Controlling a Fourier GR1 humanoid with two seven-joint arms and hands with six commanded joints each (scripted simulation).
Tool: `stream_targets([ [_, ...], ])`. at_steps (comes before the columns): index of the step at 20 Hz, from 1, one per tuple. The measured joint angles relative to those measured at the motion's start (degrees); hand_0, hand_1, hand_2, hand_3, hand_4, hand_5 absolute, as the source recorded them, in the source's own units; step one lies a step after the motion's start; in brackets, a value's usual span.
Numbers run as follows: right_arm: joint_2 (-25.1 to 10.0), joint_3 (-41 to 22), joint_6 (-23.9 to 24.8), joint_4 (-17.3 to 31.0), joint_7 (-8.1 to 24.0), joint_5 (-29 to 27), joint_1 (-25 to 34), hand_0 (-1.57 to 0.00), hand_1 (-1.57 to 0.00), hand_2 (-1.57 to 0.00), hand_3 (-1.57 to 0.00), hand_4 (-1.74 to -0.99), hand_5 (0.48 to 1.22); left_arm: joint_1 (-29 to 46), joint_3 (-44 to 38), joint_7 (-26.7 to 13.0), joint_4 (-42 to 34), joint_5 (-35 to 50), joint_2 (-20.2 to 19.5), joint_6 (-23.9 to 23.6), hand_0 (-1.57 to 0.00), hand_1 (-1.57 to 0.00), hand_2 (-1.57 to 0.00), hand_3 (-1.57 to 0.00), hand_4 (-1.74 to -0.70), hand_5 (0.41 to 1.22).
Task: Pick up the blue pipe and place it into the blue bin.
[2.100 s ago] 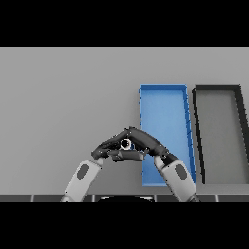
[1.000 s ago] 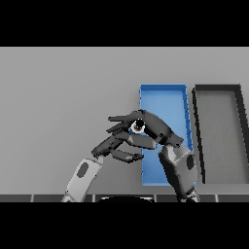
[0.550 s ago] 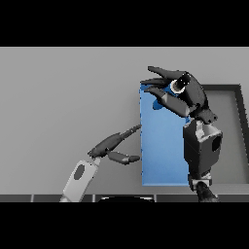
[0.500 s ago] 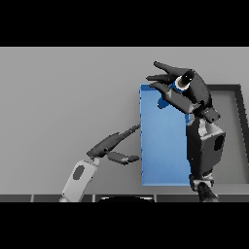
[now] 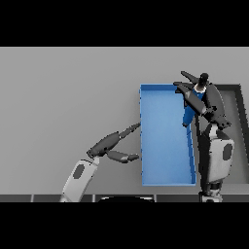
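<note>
The blue pipe (image 5: 188,115) with a dark end hangs steeply tilted over the right wall of the blue bin (image 5: 165,181), its lower end at the bin's right wall. My right hand (image 5: 206,104) is raised there. Its fingers (image 5: 187,77) are curled around the pipe's upper part and hide its middle. My left hand (image 5: 108,144) is open and low over the table just left of the bin, fingertips almost at the bin's left wall.
A black bin (image 5: 238,88) stands right of the blue one, mostly hidden behind my right arm. Bare grey table spreads to the left and beyond both bins.
The right hand has moved right, from above the bin's far edge to its right wall. Its fingers are still curled around the pipe, which now points down into the bin. The left hand stays put.
</note>
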State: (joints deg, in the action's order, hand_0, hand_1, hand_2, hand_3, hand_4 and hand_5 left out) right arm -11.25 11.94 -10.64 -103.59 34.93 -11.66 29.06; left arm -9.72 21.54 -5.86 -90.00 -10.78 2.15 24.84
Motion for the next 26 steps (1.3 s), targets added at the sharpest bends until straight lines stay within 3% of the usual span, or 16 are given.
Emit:
stream_targets([
  [6, -2.8, -5.3, 8.8, 3.8, 0.0, 2.7, -10.7, -1.57, -1.57, -1.57, -1.57, -1.500, 1.221, 0.0, -0.1, 1.1, -1.0, -0.6, -0.2, -1.0, 0.00, 0.00, 0.00, 0.00, -0.93, 0.466],
  [10, -7.7, -11.5, 16.8, 7.0, 0.0, -2.9, -15.1, -1.57, -1.57, -1.57, -1.57, -1.497, 1.221, 0.4, 0.7, 1.2, -1.5, -1.7, -0.3, -1.5, 0.00, 0.00, 0.00, 0.00, -0.92, 0.476],
  [12, -12.2, -16.1, 20.5, 8.0, 0.0, -7.4, -16.4, -1.57, -1.57, -1.57, -1.01, -1.585, 1.221, 0.1, 0.2, 1.5, -0.8, -2.0, -0.6, -1.8, 0.00, 0.00, 0.00, 0.00, -0.92, 0.480],
  [14, -16.7, -20.5, 24.6, 8.9, -0.1, -13.0, -17.4, -1.57, -1.57, -1.57, -0.64, -1.641, 1.221, -0.2, 0.4, 1.8, -0.1, -2.5, -0.3, -2.2, 0.00, 0.00, 0.00, 0.00, -0.92, 0.484],
  [15, -18.5, -23.5, 27.1, 9.1, 0.0, -15.5, -17.4, -1.57, -1.57, -1.57, -0.51, -1.661, 1.221, -0.3, 0.1, 2.0, -0.5, -2.0, -0.5, -2.0, 0.00, 0.00, 0.00, 0.00, -0.92, 0.486],
  [16, -20.4, -26.6, 29.8, 9.6, 0.0, -18.5, -16.9, -1.57, -1.57, -1.57, -0.41, -1.677, 1.171, -0.9, -0.3, 1.8, -0.2, -1.9, -0.6, -1.9, 0.00, 0.00, 0.00, 0.00, -0.92, 0.489],
  [17, -22.5, -29.6, 33.0, 10.3, 0.0, -21.9, -16.0, -1.57, -1.57, -1.52, -0.45, -1.626, 1.161, -1.1, -0.2, 1.7, 0.2, -1.9, -0.5, -1.9, 0.00, 0.00, 0.00, 0.00, -0.92, 0.491],
  [19, -25.2, -32.4, 36.3, 11.6, 0.0, -26.2, -14.5, -1.08, -1.03, -0.99, -0.29, -1.469, 1.148, -1.1, -0.2, 2.4, 0.3, -2.0, -0.6, -1.8, 0.00, 0.00, 0.00, 0.00, -0.92, 0.493],
  [21, -27.0, -34.5, 38.3, 12.4, 0.0, -28.4, -13.8, -0.69, -0.66, -0.63, -0.19, -1.370, 1.125, -0.2, 0.1, 3.0, 0.0, -1.9, -0.8, -1.5, 0.00, 0.00, 0.00, 0.00, -0.92, 0.493],
  [23, -30.3, -38.1, 39.1, 12.8, 0.0, -30.5, -11.7, -0.44, -0.42, -0.40, -0.12, -1.307, 1.068, -0.1, 0.0, 2.5, 0.3, -1.9, -0.8, -1.5, 0.00, 0.00, 0.00, 0.00, -0.93, 0.494],
  [25, -36.1, -45.2, 37.6, 13.2, -0.2, -29.1, -7.6, -0.28, -0.27, -0.26, -0.08, -1.250, 0.962, -0.4, 0.0, 1.7, -0.6, -1.2, -0.4, -1.4, 0.00, 0.00, 0.00, 0.00, -0.93, 0.494],
  [26, -37.0, -47.3, 37.0, 13.5, 0.0, -28.5, -6.5, -0.23, -0.21, -0.21, -0.06, -1.233, 0.913, -0.4, -0.2, 1.8, -0.6, -1.1, -0.6, -1.3, 0.00, 0.00, 0.00, 0.00, -0.93, 0.496],
])
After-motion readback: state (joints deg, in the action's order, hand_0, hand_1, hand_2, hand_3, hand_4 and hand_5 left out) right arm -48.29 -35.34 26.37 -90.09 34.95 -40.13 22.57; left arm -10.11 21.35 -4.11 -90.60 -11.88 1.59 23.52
